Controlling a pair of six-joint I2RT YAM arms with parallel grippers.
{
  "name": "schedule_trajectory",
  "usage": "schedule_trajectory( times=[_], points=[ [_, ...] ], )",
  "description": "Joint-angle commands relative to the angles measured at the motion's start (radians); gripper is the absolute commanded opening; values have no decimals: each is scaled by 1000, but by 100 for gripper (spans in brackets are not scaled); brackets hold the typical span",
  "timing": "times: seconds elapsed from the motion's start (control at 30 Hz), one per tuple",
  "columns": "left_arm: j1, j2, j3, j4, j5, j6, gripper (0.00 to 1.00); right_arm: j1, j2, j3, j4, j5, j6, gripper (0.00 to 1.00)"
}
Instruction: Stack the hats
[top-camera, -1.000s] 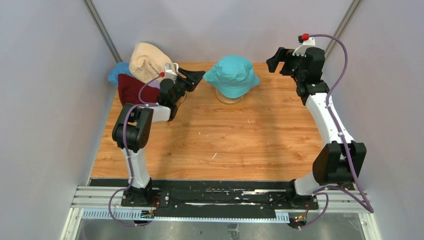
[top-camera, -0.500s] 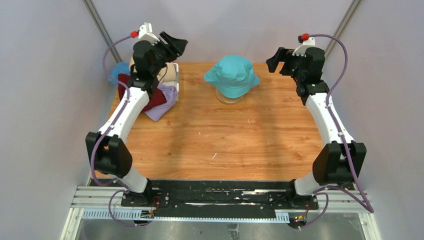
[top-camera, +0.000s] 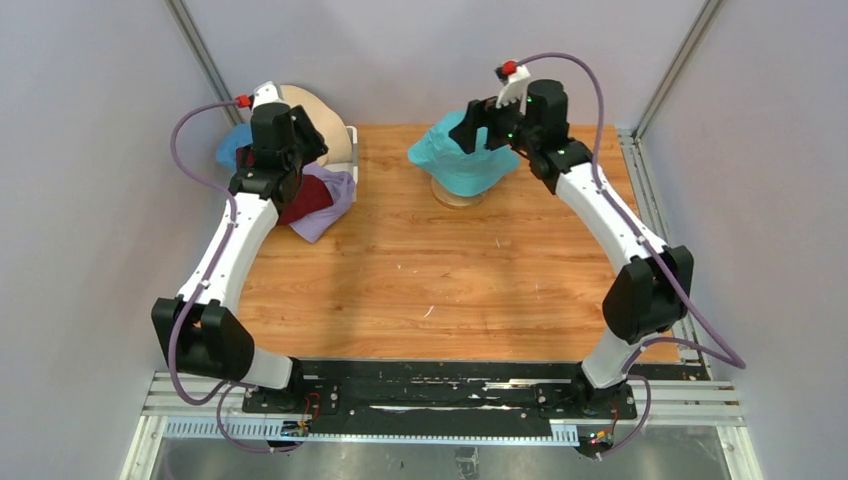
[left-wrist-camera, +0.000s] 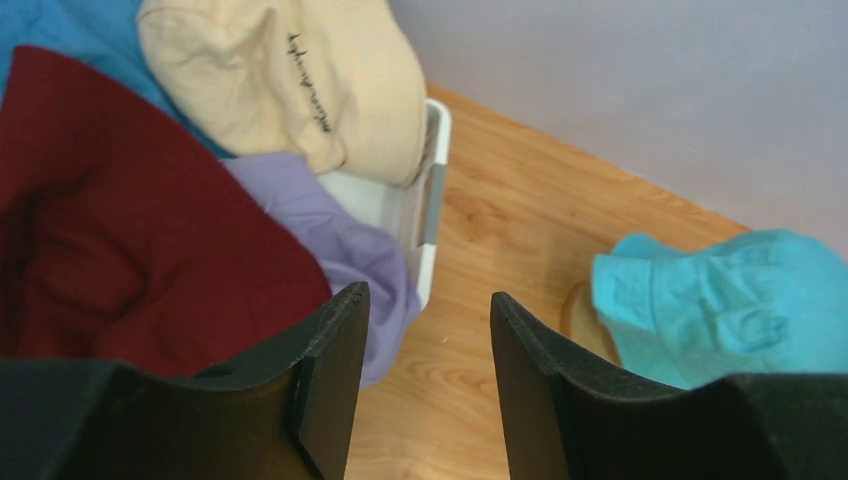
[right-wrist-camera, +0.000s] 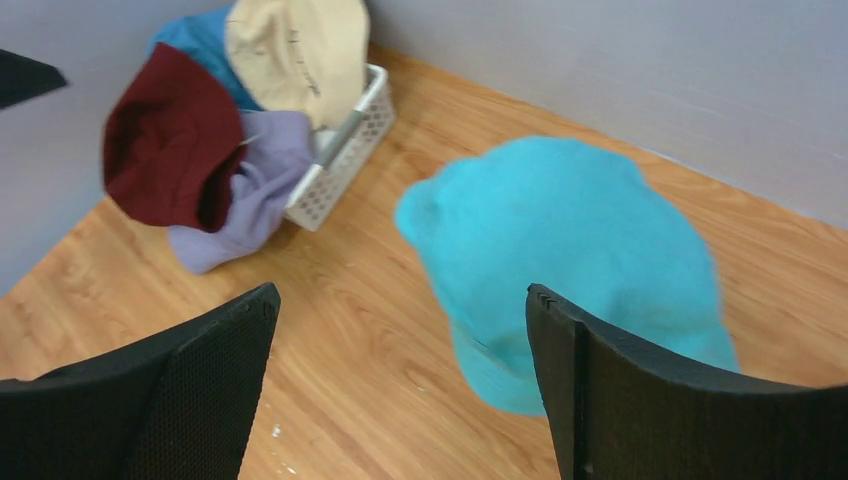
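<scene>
A teal hat (top-camera: 462, 162) sits on a wooden stand (top-camera: 455, 196) at the back middle of the table. My right gripper (top-camera: 468, 132) hangs above it, open wide, with the teal hat (right-wrist-camera: 570, 240) below its right finger and nothing between the jaws. At the back left, four hats lie piled in and around a white basket (left-wrist-camera: 435, 190): beige (left-wrist-camera: 300, 80), dark red (left-wrist-camera: 120, 230), lavender (left-wrist-camera: 335, 240) and blue (left-wrist-camera: 60, 30). My left gripper (left-wrist-camera: 428, 300) hovers over this pile, open and empty, its left finger above the dark red hat.
The lavender hat (top-camera: 335, 195) spills out of the basket onto the wooden table (top-camera: 450, 290). Grey walls close in the back and both sides. The arm bases stand on a black rail (top-camera: 440, 395) at the near edge.
My left arm swung from the table's middle back over the hat pile and its jaws narrowed a little. My right arm moved left from the back right corner to above the teal hat.
</scene>
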Motion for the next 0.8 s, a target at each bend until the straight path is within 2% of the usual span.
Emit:
schedule_trajectory(
  times=[0.0,0.43,0.77],
  points=[
    [18,-97,-37,-17,-116,17,53,111,79,110,-23,-66,5,91],
    [33,-223,-135,-24,-202,31,54,334,430,369,8,-185,52,86],
    [33,-306,-253,25,-200,17,54,407,609,449,148,-258,72,82]
  ],
)
